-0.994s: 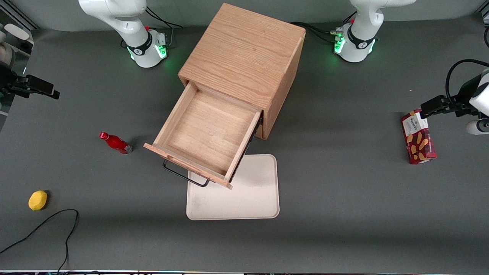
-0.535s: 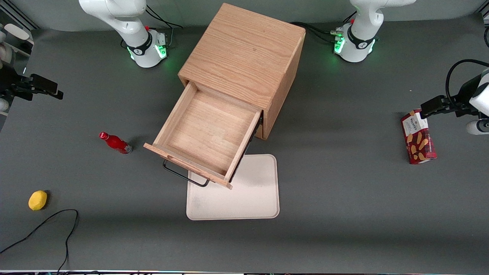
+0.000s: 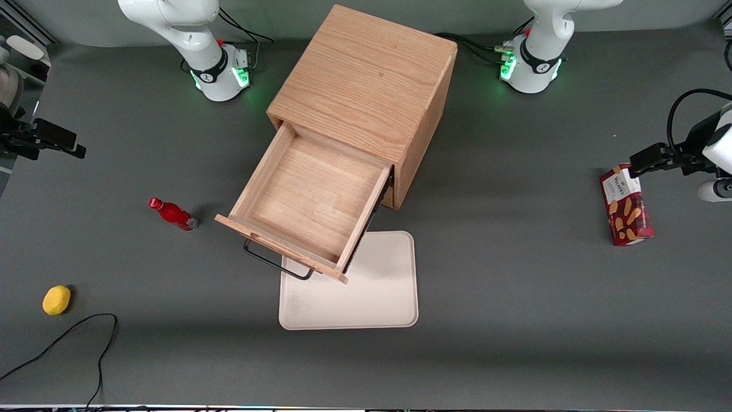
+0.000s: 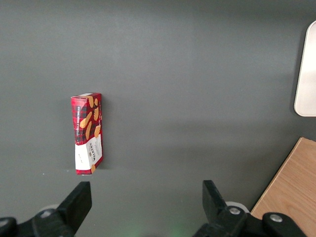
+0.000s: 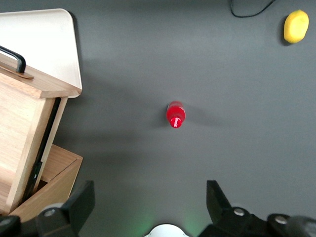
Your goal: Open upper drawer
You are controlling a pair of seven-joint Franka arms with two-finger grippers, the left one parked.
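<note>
The light-oak cabinet [image 3: 366, 80] stands mid-table. Its upper drawer [image 3: 309, 194] is pulled far out, an empty wooden box with its black bar handle [image 3: 274, 264] pointing toward the front camera. The drawer [image 5: 24, 113] and handle [image 5: 15, 57] also show in the right wrist view. The lower drawer is hidden beneath it. My right gripper [image 3: 68, 146] hangs high near the working arm's end of the table, well away from the drawer. It [image 5: 149, 197] is open with nothing between its fingers.
A red bottle [image 3: 172, 213] stands between the gripper and the drawer. A yellow lemon [image 3: 56, 300] and a black cable [image 3: 68, 337] lie nearer the camera. A cream tray [image 3: 354, 286] lies under the drawer's front. A cookie box [image 3: 626, 206] lies toward the parked arm's end.
The right gripper has drifted slightly toward the front camera. The drawer and the other objects have not moved.
</note>
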